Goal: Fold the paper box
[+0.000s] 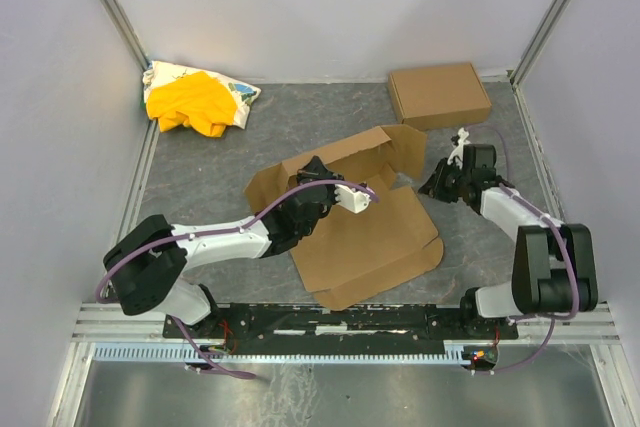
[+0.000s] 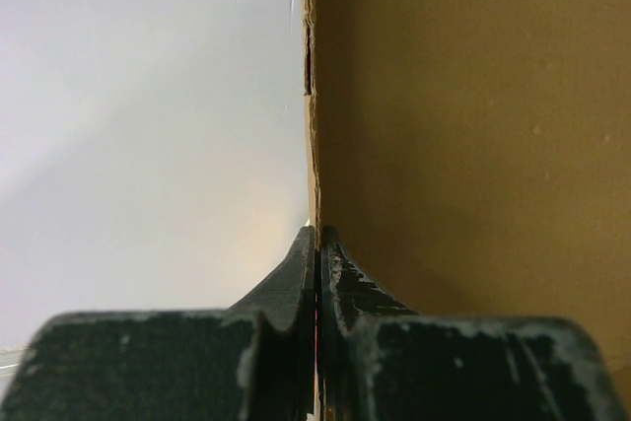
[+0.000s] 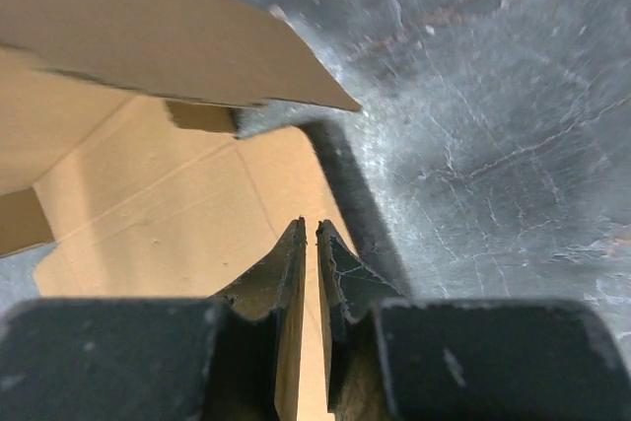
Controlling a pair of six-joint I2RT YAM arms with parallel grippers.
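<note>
The paper box (image 1: 372,239) lies as a brown die-cut sheet mid-table, its far wall and right flap (image 1: 404,145) raised. My left gripper (image 1: 317,173) is at that far wall's left part. In the left wrist view it (image 2: 316,234) is shut on the card's thin edge, and the wall (image 2: 473,145) fills the right half. My right gripper (image 1: 434,187) hovers at the sheet's right edge. In the right wrist view it (image 3: 309,226) stands a narrow gap open over the flat panel (image 3: 148,204), holding nothing, with a raised flap (image 3: 148,36) beyond.
A ready-made brown box (image 1: 439,94) sits at the back right, close behind the right arm. A yellow-and-white cloth heap (image 1: 195,99) lies in the back left corner. White walls enclose the grey table (image 3: 493,145) on three sides.
</note>
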